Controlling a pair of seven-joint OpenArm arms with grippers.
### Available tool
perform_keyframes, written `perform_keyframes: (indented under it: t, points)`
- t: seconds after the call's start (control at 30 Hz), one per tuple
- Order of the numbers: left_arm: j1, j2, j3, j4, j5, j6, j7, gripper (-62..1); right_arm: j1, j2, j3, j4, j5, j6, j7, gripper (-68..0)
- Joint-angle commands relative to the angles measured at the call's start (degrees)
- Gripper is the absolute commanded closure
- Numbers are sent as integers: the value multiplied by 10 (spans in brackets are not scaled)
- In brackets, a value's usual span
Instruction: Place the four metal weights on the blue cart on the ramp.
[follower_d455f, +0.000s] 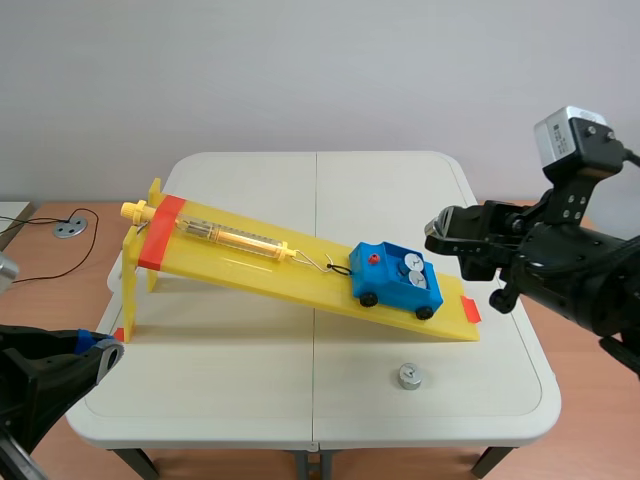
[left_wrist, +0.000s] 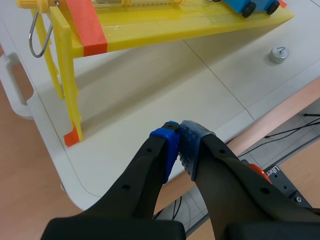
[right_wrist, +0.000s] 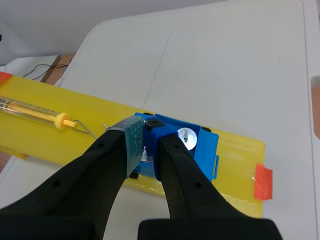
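Weights (follower_d455f: 410, 270) of silver metal in the bed of blue cart (follower_d455f: 395, 280), low on yellow ramp (follower_d455f: 250, 262). Cart hooked by wire to yellow spring scale (follower_d455f: 225, 236) lying up the slope. Loose weight (follower_d455f: 409, 376) on white table (follower_d455f: 250, 390), apart from the ramp's foot, on the robot's side. Right gripper (right_wrist: 145, 132) above the cart, fingers drawn narrow, gripping a metal weight. Left gripper (left_wrist: 179, 135) low by the table's near left edge, pads pressed together, empty.
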Motion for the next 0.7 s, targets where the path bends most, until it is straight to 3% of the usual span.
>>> perform_keyframes:
  t: [0.0,0.67]
  points:
    - [-8,12,-9,44,-44,-25,-55,-27,58,6,-10,5,39,9,71,-6]
    - [-8,12,-9,44,-44,-25,-55,-27,176,-23,-10,-154,38,10,77,-6]
